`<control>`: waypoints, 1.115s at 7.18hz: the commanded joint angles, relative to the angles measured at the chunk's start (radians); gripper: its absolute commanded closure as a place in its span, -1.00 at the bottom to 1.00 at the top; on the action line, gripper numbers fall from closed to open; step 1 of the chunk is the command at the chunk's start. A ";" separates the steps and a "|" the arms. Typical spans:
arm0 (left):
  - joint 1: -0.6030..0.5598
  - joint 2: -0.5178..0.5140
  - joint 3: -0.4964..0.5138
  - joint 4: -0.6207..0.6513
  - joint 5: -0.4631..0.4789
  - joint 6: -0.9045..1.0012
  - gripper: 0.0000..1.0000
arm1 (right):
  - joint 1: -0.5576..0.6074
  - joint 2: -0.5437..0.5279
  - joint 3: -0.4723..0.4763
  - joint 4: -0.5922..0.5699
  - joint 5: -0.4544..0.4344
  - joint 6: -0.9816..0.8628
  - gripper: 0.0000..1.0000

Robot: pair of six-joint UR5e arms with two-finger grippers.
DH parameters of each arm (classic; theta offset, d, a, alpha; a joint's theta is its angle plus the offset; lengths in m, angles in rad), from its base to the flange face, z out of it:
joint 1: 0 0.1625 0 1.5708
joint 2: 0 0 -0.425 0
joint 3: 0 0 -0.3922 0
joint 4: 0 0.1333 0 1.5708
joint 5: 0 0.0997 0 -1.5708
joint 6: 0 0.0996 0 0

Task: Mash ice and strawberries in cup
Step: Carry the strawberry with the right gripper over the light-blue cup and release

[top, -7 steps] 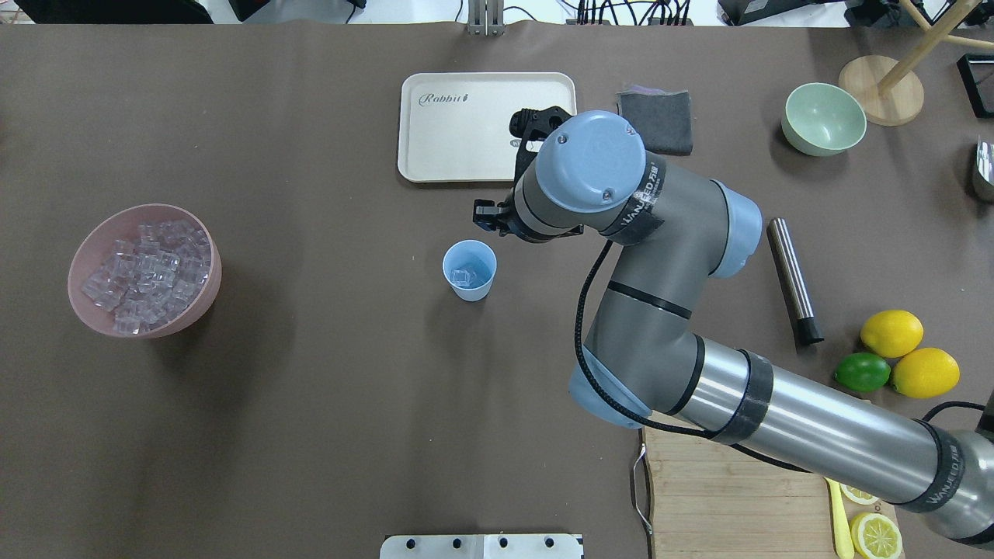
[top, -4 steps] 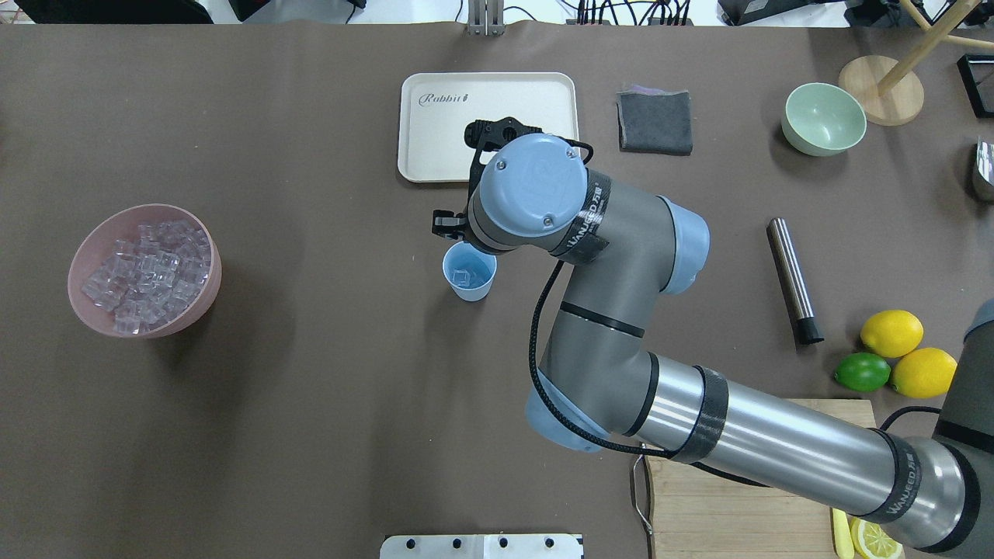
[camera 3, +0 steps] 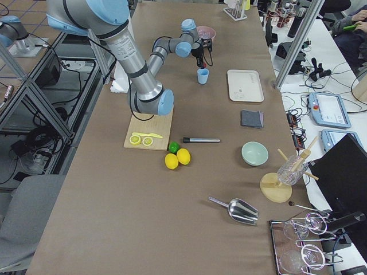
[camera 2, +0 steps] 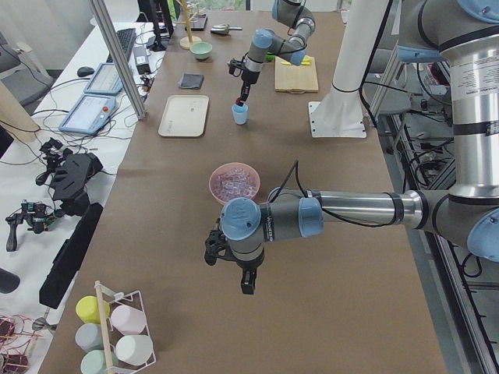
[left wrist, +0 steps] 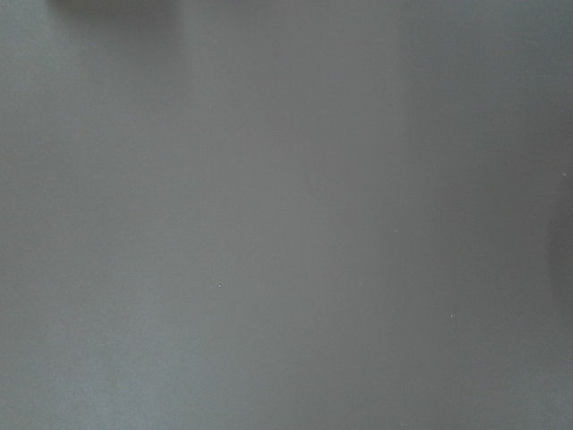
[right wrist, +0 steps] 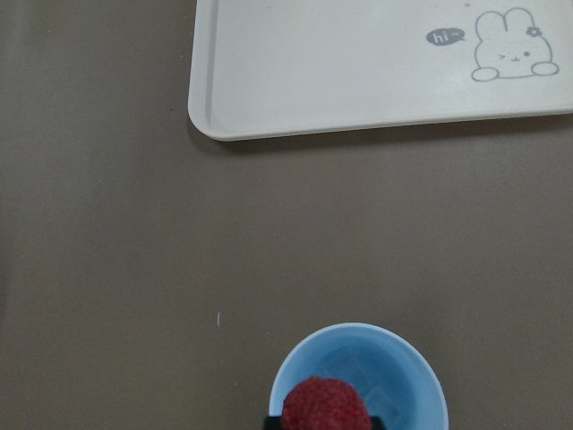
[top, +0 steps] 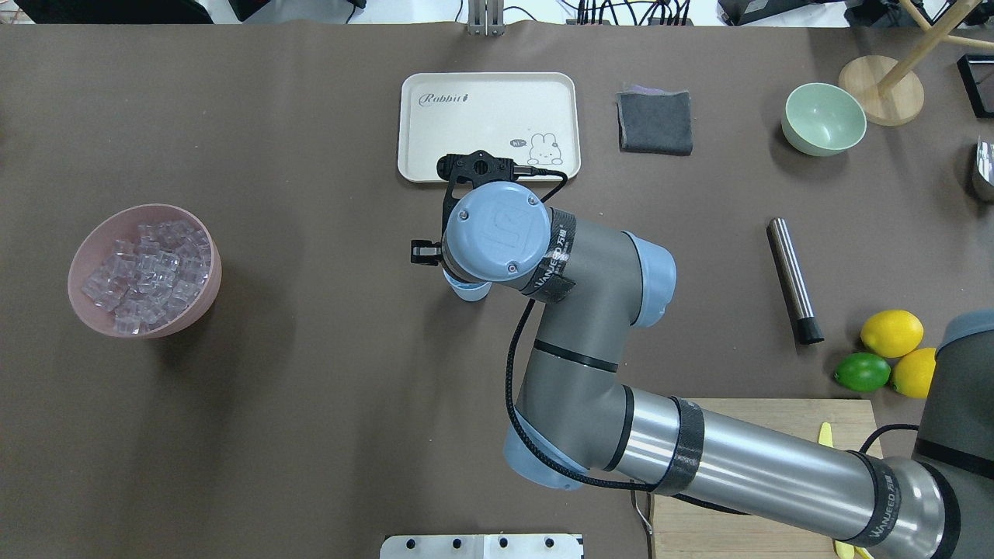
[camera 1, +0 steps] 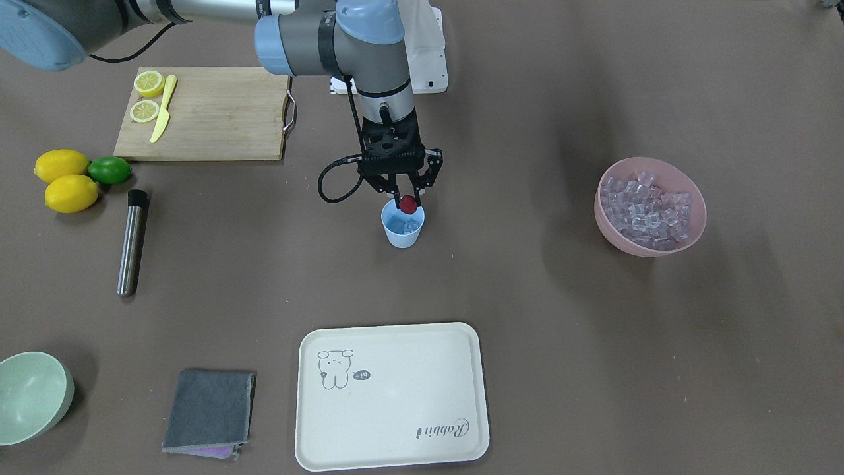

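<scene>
My right gripper (camera 1: 409,199) hangs at a slight tilt over the pale blue cup (camera 1: 403,232), shut on a small dark red strawberry (camera 1: 409,206) just above the rim. In the right wrist view the strawberry (right wrist: 324,405) sits over the cup's (right wrist: 421,372) opening. A few clear ice cubes (camera 1: 410,226) lie inside the cup. In the overhead view my wrist hides most of the cup (top: 469,293). A heap of ice (camera 1: 645,201) fills the pink bowl (camera 1: 692,227). My left gripper (camera 2: 245,282) hovers low over bare table near that bowl; I cannot tell whether it is open or shut.
A cream tray (top: 435,124) lies beyond the cup, with a grey cloth (top: 656,122) and pale green bowl (top: 823,119) further right. A steel cylinder (top: 790,279), two lemons (top: 891,332), a lime (top: 862,372) and a wooden cutting board (camera 1: 204,112) sit on my right.
My right arm has swung left and toward me with the strawberry, from beside the tray to directly above the cup, so its wrist now covers the cup in the overhead view.
</scene>
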 commanded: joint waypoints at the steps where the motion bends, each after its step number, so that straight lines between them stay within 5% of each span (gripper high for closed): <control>1: -0.001 0.002 0.001 0.000 0.000 0.001 -0.97 | 0.014 -0.001 0.001 -0.004 -0.001 -0.009 -0.76; 2: -0.001 0.002 0.001 -0.002 0.000 0.001 -0.97 | 0.016 -0.001 0.001 -0.006 -0.001 -0.011 -0.97; 4: -0.001 0.002 0.000 0.000 0.005 0.002 -0.97 | 0.036 0.004 0.036 -0.146 0.017 -0.014 -0.99; 6: -0.003 0.005 0.006 0.006 0.014 -0.001 -0.97 | 0.123 -0.016 0.026 -0.153 0.295 -0.022 -0.99; 8: -0.001 0.000 -0.014 0.009 0.080 -0.085 -0.97 | 0.178 -0.053 0.039 -0.228 0.313 -0.121 -1.00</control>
